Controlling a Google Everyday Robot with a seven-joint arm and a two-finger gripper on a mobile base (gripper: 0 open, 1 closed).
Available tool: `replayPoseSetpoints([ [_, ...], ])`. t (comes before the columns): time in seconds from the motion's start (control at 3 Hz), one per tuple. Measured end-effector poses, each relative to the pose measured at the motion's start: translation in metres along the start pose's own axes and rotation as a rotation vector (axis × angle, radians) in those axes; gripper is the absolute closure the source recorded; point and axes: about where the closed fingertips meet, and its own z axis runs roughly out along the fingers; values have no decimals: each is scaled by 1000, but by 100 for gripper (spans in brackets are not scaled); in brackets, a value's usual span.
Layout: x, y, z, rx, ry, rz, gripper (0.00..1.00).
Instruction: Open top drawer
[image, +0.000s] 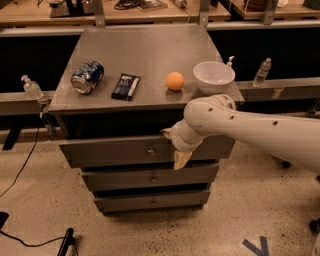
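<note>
The top drawer (110, 152) is the widest grey metal front of the cabinet, with a small round knob (151, 151) at its centre. It stands out a little from the cabinet, with a dark gap above its top edge. My gripper (175, 146) is at the drawer's top edge, just right of the knob and against the front. My white arm (260, 135) comes in from the right and covers the drawer's right part.
Two narrower drawers, the middle one (125, 179) and the bottom one (130, 202), sit below. On the cabinet top lie a blue can (87, 76), a black packet (125, 86), an orange (175, 80) and a white bowl (214, 76). Bottles (263, 71) stand on side rails.
</note>
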Motion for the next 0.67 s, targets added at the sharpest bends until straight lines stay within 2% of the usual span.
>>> replayPoseSetpoints([
  [0.33,0,0,0,0,0,0,14],
  [0.67,-11,12,-32,44,-47,-39,2],
])
